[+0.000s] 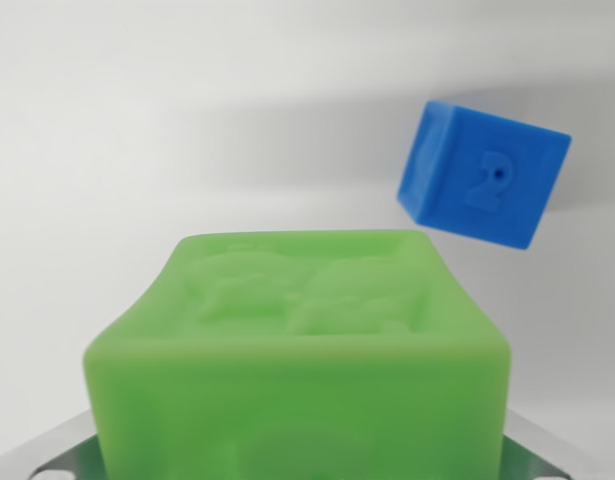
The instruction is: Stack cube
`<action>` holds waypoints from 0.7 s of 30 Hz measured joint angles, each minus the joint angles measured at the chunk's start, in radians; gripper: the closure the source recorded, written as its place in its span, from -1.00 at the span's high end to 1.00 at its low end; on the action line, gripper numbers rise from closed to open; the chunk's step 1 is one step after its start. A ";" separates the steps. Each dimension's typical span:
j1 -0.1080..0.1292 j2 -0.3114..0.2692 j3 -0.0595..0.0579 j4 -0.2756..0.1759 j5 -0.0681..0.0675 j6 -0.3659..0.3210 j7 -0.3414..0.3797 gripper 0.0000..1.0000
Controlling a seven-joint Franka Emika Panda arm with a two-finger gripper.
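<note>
The wrist view is filled by a big green cube [297, 360] sitting very close to the camera. It takes up most of the bottom half of the picture. Its top face has raised bumpy shapes pressed into it, like little figures, but they are too soft and blurry to name. The green cube looks smooth and a bit shiny, like plastic or rubber, with rounded edges and corners.

At the very bottom, on each side of the green cube, a bit of grey metal [52, 455] peeks out. These bits seem to belong to the gripper [297, 470], one on the wrist view's left and one on the wrist view's right. The green cube sits right between them and looks held there. The spots where the fingers would touch it are hidden, so a firm grip cannot be seen for sure.

Farther off, toward the wrist view's right and higher in the picture, is a blue cube [482, 175]. It is well apart from the green one. It looks tilted in the picture, with one corner pointing down. One face shows a raised number 2 with a tiny dot in it. It looks smooth and solid too.

Both cubes are seen against a plain white surface [137, 120]. A soft grey shadow stretches across it beside the blue cube.
</note>
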 joint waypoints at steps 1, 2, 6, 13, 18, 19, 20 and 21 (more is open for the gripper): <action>-0.002 0.000 -0.001 0.002 0.000 -0.002 -0.001 -1.00; -0.005 0.000 -0.002 0.004 0.000 -0.004 -0.001 -1.00; -0.013 0.001 -0.007 0.014 0.001 -0.013 -0.002 -1.00; -0.029 0.004 -0.015 0.030 0.003 -0.025 -0.005 -1.00; -0.039 0.006 -0.020 0.042 0.004 -0.035 -0.007 -1.00; -0.042 0.007 -0.021 0.045 0.005 -0.037 -0.008 -1.00; -0.044 0.008 -0.022 0.048 0.005 -0.039 -0.008 -1.00; -0.046 0.009 -0.023 0.050 0.006 -0.041 -0.009 -1.00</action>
